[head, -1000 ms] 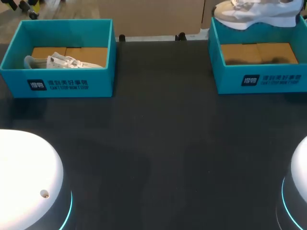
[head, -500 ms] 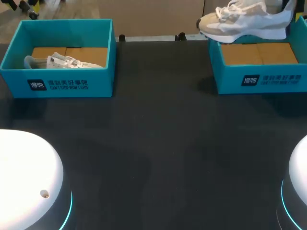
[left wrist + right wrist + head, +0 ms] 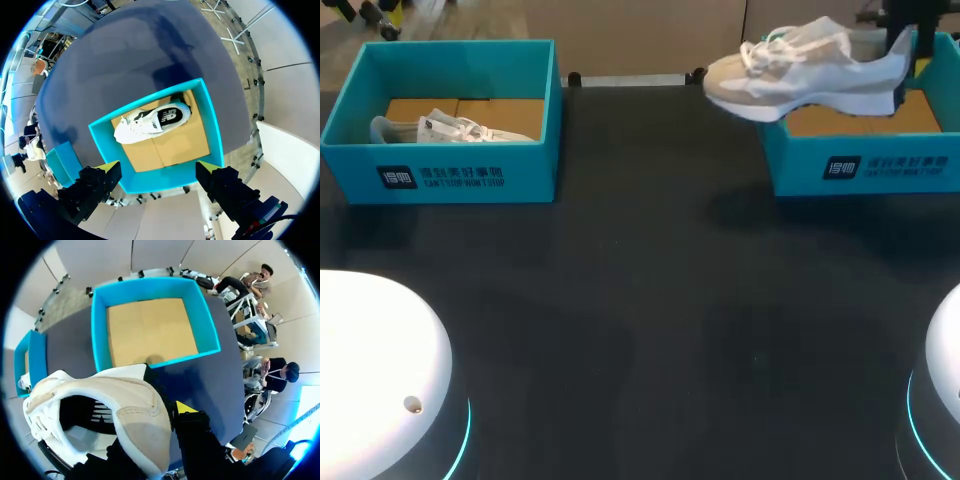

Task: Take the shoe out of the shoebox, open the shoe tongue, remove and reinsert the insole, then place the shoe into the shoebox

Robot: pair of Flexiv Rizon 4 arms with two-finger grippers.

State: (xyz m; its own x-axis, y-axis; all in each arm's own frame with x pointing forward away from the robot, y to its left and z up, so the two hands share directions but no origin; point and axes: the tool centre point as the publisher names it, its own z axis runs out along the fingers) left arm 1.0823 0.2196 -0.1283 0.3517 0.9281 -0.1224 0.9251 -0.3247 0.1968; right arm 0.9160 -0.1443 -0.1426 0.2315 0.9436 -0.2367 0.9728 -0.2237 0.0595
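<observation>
Our right gripper (image 3: pixel 905 48) clamps the white shoe (image 3: pixel 800 70) by its heel, toe jutting over the table (image 3: pixel 650 300) past the right shoebox (image 3: pixel 860 165); our left gripper (image 3: pixel 157 169) hangs spread above the left shoebox (image 3: pixel 212 135) (another shoe (image 3: pixel 150 120) inside).

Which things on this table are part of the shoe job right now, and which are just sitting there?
In the job: lifted shoe, gripped at the heel by the right hand; right shoebox, empty.
Not in use: left shoebox; other shoe inside it; left hand, open above it.
</observation>
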